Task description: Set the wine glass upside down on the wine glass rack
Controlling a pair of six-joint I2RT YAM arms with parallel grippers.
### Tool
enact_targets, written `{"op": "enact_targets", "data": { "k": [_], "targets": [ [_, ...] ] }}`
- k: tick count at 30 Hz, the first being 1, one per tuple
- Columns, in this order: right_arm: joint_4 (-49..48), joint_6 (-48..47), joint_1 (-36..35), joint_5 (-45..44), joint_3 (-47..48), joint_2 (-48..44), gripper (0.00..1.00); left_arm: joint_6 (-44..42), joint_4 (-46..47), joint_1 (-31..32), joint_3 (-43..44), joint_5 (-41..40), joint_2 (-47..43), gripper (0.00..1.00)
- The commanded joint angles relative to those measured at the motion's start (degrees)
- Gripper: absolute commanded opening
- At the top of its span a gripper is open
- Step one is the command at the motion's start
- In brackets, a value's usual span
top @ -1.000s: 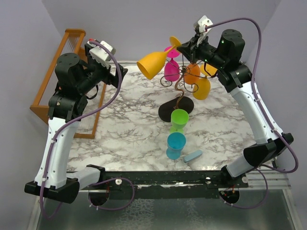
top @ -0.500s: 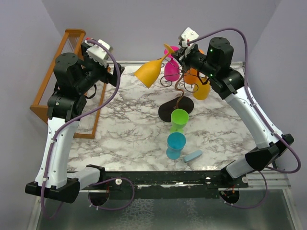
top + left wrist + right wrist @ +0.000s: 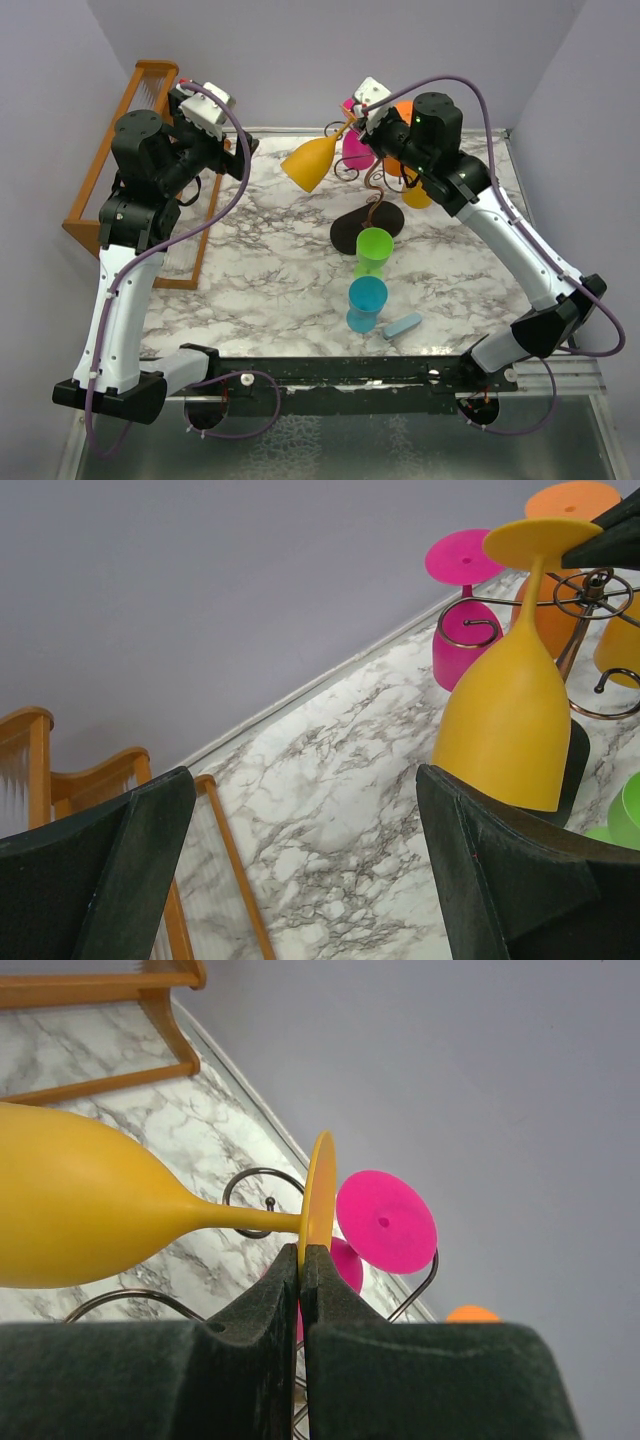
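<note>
A robot lab: left arm (image 3: 120,290) and right arm (image 3: 520,240) bolted at a marble-patterned table (image 3: 270,260) (plain lilac walls (image 3: 280,50)).

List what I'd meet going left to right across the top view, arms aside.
wooden rack → yellow glass → pink glass → blue block
</note>
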State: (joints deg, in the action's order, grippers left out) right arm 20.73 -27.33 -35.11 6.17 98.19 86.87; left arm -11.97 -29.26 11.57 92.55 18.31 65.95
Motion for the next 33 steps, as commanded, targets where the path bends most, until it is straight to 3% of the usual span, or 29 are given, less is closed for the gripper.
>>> {"op": "enact_targets", "data": {
  "k": [1,33],
  "targets": [
    [-3.19,-3.79,-1.45,-4.92,-1.49,-1.55,0.01,-0.44,0.91,-0.43,0.79,-0.76,-0.56,0.95],
    [-7.36,-21.32,-2.33,-9.56,-7.37,-1.1,0.01,-0.55,1.44,-0.42,-0.7,0.41,0.01,0.95]
  ]
}}
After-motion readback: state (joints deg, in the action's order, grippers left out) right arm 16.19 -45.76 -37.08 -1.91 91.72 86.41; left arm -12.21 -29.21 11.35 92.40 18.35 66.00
